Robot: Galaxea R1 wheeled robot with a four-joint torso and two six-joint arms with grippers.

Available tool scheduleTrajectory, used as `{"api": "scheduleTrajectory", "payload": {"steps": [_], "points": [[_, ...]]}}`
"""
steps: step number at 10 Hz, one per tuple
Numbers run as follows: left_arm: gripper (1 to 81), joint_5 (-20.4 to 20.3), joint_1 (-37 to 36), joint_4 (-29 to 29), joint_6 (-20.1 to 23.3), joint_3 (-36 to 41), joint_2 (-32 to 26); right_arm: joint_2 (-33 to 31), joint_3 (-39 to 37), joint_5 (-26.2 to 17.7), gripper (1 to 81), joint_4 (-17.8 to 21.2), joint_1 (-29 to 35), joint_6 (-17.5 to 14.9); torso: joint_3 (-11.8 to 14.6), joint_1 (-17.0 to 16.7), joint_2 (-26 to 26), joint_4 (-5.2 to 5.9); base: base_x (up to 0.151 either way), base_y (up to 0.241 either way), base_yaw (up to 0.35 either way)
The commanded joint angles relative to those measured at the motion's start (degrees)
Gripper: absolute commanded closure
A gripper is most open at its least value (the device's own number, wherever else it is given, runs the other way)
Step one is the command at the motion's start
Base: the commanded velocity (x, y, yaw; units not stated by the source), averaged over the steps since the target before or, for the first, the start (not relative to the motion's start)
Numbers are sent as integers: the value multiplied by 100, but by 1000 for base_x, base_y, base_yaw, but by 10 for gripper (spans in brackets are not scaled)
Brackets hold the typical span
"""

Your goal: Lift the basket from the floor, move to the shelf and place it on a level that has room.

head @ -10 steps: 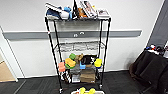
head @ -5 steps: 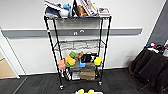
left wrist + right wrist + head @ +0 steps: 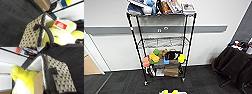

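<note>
The beige woven basket (image 3: 31, 37) (image 3: 61, 75) hangs above the dark carpet floor (image 3: 121, 82), with a yellow plush toy (image 3: 60, 36) (image 3: 21, 75) inside. Its top edge (image 3: 184, 92) peeks in at the bottom of the head view. My left gripper (image 3: 41, 25) is shut on one end handle and my right gripper (image 3: 48, 70) on the other, a dark handle (image 3: 53, 71) curving over the outside. The black wire shelf (image 3: 190, 42) stands straight ahead against the wall. Its second-highest level (image 3: 164, 42) is a bare wire grid.
Books and blue plush crowd the top tier (image 3: 166, 6). Colourful blocks (image 3: 154, 58) fill the third tier, and a brown cardboard box (image 3: 171, 71) sits at the bottom. Dark draped furniture (image 3: 234, 65) stands at the right. Tan wooden flooring (image 3: 91, 65) shows at the left.
The whole head view has shifted, with the rack now sitting higher in it, so the camera moved. The basket keeps its place at the bottom edge.
</note>
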Motion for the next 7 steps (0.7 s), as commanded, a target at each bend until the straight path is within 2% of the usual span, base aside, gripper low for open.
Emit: {"api": "scheduleTrajectory", "payload": {"steps": [1, 2, 3, 7], "points": [[811, 65, -593, -27, -48, 315, -159, -152, 456, 245, 811, -9, 730, 26, 0, -354, 549, 0, 0, 0, 0], [811, 56, -585, -18, -48, 342, -159, -161, 483, 254, 811, -9, 739, 26, 0, -483, 748, 0, 0, 0, 0], [811, 56, -593, -18, -48, 342, -151, -152, 492, 263, 811, -9, 756, 26, 340, -608, 942, 0, 0, 0, 0], [811, 91, -585, -9, -31, 307, -116, -108, 501, 254, 811, -9, 722, 26, 814, -1071, 1659, -2, 0, 0, 0]]}}
